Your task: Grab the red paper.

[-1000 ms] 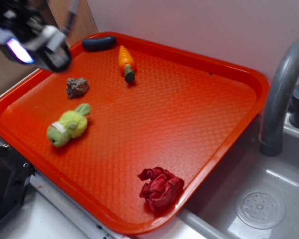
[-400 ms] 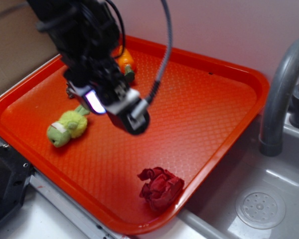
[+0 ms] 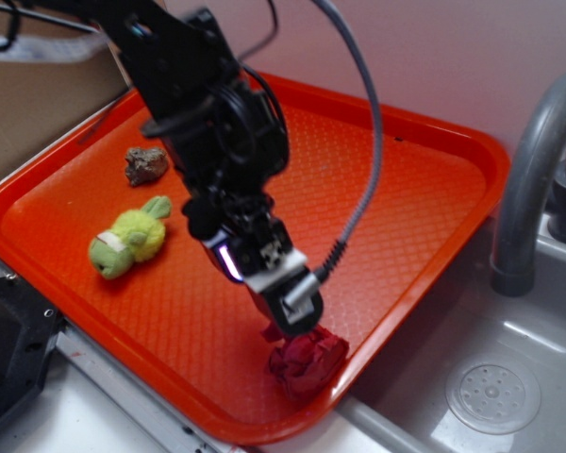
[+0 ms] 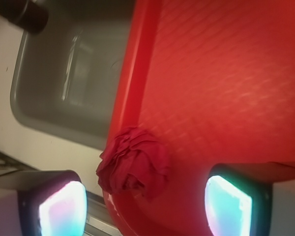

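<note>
One step in hand: approach. Your gripper (image 4: 142, 209) hangs over the red paper (image 4: 133, 164), jaws apart. Next: drop straight, then squeeze, w/o clipping tray (image 4: 132, 88) rim.

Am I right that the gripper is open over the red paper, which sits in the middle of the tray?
Not quite. The gripper is open over the red paper, but the paper sits against the tray's rim by the sink, not in the middle. The wrist view shows it.
</note>
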Available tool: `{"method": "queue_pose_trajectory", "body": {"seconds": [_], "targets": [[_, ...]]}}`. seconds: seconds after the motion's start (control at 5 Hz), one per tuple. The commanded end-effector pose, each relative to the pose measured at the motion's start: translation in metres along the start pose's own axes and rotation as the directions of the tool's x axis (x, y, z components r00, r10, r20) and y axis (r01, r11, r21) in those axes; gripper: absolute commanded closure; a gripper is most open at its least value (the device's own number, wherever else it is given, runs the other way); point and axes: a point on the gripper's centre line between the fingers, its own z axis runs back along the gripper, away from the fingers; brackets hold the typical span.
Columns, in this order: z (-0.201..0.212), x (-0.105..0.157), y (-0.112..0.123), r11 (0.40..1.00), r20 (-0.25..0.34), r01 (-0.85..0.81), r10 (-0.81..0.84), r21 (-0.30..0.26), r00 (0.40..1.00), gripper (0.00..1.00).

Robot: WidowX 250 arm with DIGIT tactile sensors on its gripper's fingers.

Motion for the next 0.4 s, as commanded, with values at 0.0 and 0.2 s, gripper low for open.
{"method": "queue_pose_trajectory", "body": {"seconds": [0.0,0.2], "targets": [[-0.026,-0.005,-0.011,0.987,-0.048,0.093,-0.100,-0.131,0.994,0.00],[-0.038,-0.007,-0.009,0.984,-0.080,0.098,-0.111,-0.150,0.991,0.00]]}}
